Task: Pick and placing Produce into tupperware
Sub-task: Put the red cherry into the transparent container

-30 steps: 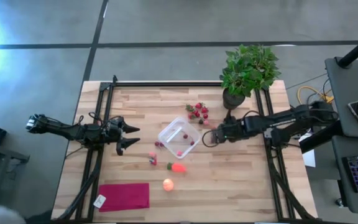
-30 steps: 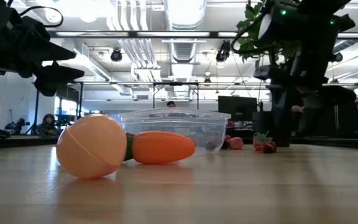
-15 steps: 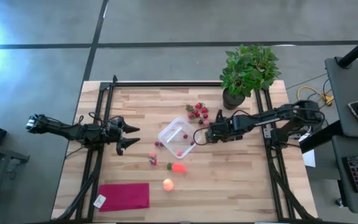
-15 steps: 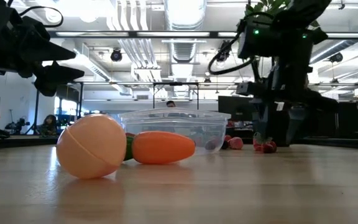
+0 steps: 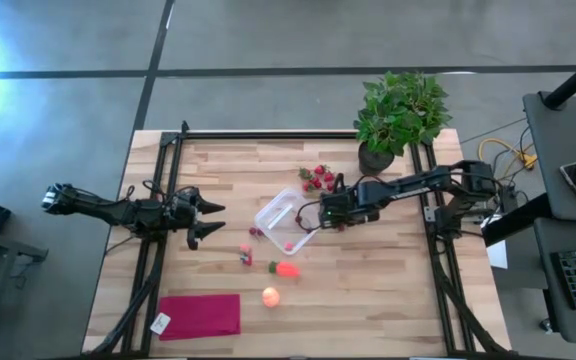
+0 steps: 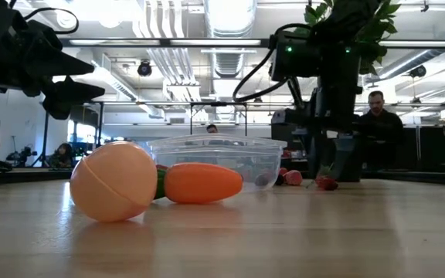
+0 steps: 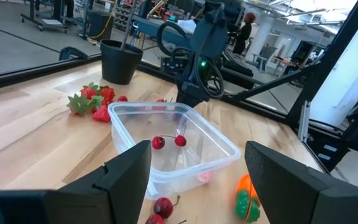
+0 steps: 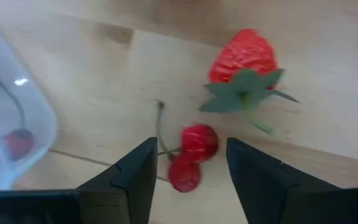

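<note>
R gripper over a cherry pair beside the tupperware; L arm parked.

R fingers spread, straddling the 2 joined cherries on the counter, not touching them; 1 strawberry lies just past, and the tupperware's corner sits close by. In the high view, tupperware at counter center, R gripper at its 3 o'clock edge. Inside it: 2 cherries plus a pink piece. Strawberry cluster at its 1 o'clock, carrot at 6, round orange fruit farther at 6. L gripper hangs well apart at 9 o'clock, fingers spread, holding nothing.
</note>
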